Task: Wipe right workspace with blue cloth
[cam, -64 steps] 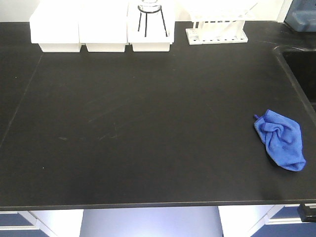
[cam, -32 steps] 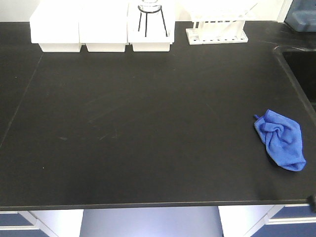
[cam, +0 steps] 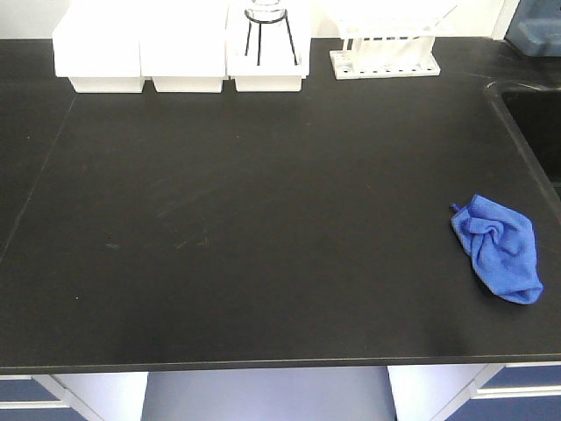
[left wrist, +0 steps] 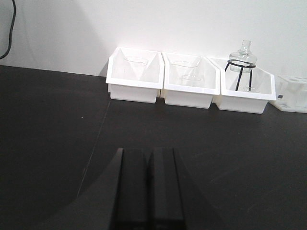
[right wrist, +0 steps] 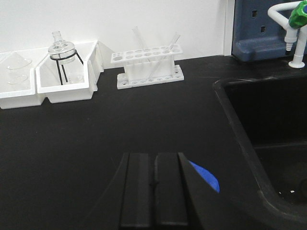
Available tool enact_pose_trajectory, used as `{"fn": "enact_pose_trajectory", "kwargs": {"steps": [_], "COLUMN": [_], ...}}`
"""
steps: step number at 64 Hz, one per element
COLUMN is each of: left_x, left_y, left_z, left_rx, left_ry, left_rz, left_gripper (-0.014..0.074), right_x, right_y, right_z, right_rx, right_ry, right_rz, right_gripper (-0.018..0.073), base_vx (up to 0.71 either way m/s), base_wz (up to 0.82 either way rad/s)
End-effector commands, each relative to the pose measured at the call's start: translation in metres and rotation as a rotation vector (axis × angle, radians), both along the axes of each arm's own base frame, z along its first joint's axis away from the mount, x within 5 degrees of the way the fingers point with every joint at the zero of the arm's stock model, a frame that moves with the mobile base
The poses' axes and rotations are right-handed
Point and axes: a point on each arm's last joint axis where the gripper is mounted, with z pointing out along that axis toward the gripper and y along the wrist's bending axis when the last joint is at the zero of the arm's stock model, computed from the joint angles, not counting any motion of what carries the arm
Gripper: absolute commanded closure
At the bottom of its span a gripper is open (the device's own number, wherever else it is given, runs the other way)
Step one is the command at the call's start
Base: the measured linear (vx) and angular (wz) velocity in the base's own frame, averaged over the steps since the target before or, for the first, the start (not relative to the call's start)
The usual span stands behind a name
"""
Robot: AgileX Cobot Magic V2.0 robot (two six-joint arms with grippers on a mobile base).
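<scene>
- The blue cloth [cam: 497,248] lies bunched on the counter [cam: 263,219], just in front of the sink [cam: 536,123]. Its long axis slants from the sink toward the counter's front edge.
- My right hand [right wrist: 154,157], fingers together and empty, is the nearer one: a blue corner peeks out just beside it on the sink side.
- My left hand [left wrist: 148,152], also closed and empty, sees no cloth.
- Since a second ago the cloth hasn't moved, and the dark piece at the counter's front edge, in front of the sink, has left the front view.
</scene>
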Motion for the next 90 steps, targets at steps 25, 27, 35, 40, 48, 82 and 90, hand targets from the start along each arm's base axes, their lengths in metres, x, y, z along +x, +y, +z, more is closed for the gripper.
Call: {"fn": "enact_pose_trajectory", "kwargs": {"steps": [25, 27, 35, 40, 48, 82, 90], "left_x": [0.0, 0.0, 0.0, 0.0, 0.0, 0.0, 0.0], "left_y": [-0.001, -0.001, -0.001, -0.001, -0.001, -0.001, -0.001], "left_z": [-0.002, -0.002, -0.002, -0.002, -0.002, -0.002, -0.002], "left_rx": [-0.014, -0.014, -0.014, -0.014, -0.014, -0.014, -0.014], "left_ry": [-0.066, -0.066, -0.066, -0.066, -0.066, -0.066, -0.066], "left_rz": [-0.008, -0.008, -0.008, -0.008, -0.008, -0.008, -0.008], "left_gripper": [0.0602, 0.0602, 0.0602, 0.0602, 0.0602, 0.0602, 0.0602], "right_x": [0.109, 0.113, 0.127, 0.134, 0.15, 0.194, 0.194], "right_y": [-0.009, -0.01, -0.013, -0.014, -0.021, -0.036, -0.037], "right_z": [-0.049, -0.053, -0.073, -0.081, -0.099, -0.167, -0.176], "right_rx": [-0.042, -0.054, -0.122, -0.149, -0.114, -0.018, -0.019], "right_ry": [0.393, 0.415, 0.518, 0.545, 0.583, 0.632, 0.68], "right_rz": [-0.064, -0.063, -0.056, -0.05, -0.104, -0.132, -0.134], "right_gripper": [0.0447, 0.0423, 0.0279, 0.0181, 0.0056, 0.0071, 0.0209], "base_vx": [0.0, 0.0, 0.0, 0.0, 0.0, 0.0, 0.0], "base_wz": [0.0, 0.0, 0.0, 0.0, 0.0, 0.0, 0.0]}}
